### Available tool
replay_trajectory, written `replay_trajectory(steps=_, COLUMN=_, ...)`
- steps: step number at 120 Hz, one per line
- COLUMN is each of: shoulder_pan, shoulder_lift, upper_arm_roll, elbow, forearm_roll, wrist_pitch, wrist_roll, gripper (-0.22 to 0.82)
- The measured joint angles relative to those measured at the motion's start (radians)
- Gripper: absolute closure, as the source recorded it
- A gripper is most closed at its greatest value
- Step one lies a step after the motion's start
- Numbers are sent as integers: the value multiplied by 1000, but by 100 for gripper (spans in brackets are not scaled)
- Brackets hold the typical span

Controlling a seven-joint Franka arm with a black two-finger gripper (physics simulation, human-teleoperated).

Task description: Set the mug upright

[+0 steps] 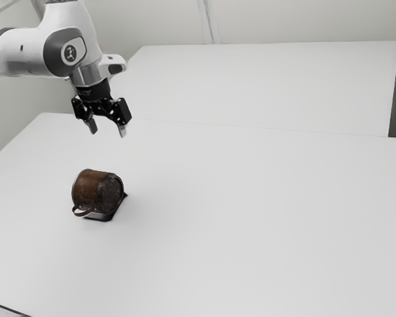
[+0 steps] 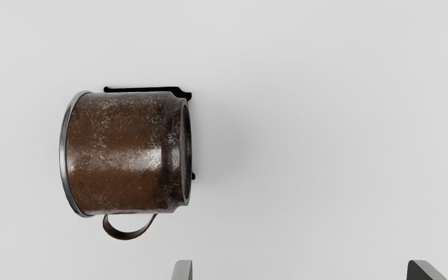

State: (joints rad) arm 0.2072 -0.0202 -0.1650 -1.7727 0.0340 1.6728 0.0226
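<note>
My gripper (image 1: 106,131) hangs open above the table in the exterior view, higher than the mug and with nothing between its fingers. A rusty brown mug (image 1: 89,190) lies on its side, its dark bottom facing the exterior view's right and its handle low, toward the camera. In the wrist view the mug (image 2: 119,155) shows its metal rim on the side away from the fingers and its base on the nearer side. The open gripper (image 2: 300,270) has its fingertips wide apart, beyond the base end of the mug. The mug's inside is hidden.
Around and partly under the mug a thin black shape (image 1: 124,198) shows on the white table (image 1: 251,218). Behind, another white surface (image 1: 264,86) stands near the wall.
</note>
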Motion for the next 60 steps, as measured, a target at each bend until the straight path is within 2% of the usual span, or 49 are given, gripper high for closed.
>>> replay_trajectory(steps=36, shoulder_pan=121, shoulder_lift=11, upper_arm_roll=-1, elbow=-111, forearm_roll=-55, wrist_pitch=87, wrist_roll=-3, gripper=0)
replay_trajectory(steps=60, shoulder_pan=235, shoulder_lift=63, upper_arm_roll=-2, elbow=-119, forearm_roll=-139, wrist_pitch=141, wrist_roll=112, gripper=0)
